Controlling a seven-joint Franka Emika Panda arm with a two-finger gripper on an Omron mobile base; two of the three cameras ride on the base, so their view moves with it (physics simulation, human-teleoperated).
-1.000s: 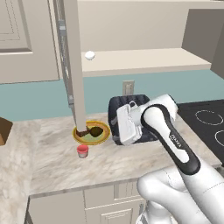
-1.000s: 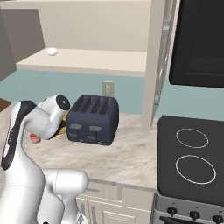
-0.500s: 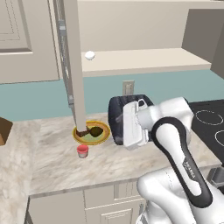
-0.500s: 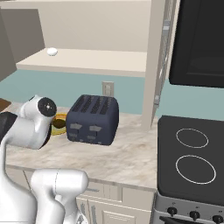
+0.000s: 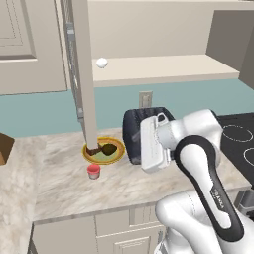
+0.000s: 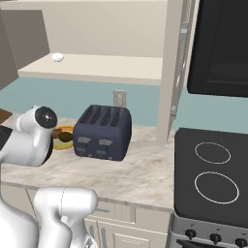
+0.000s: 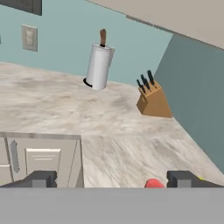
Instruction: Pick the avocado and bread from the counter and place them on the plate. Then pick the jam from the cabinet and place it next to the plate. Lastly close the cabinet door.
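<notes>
The yellow-rimmed plate sits on the counter below the open cabinet door. On it lie the dark avocado and the brown bread. The red jam stands on the counter just in front of the plate, and its top peeks in low in the hand view. My gripper is open, its fingertips wide apart and holding nothing. The white hand hovers right of the plate, in front of the toaster.
A dark toaster stands right of the plate. The stove is at the far right. A white ball rests on the cabinet shelf. A knife block and a paper towel roll stand far left.
The arm has folded back toward the base, its elbow dropping lower. The hand shifted slightly right and down. The jaws stayed open; jam and plate have not moved.
</notes>
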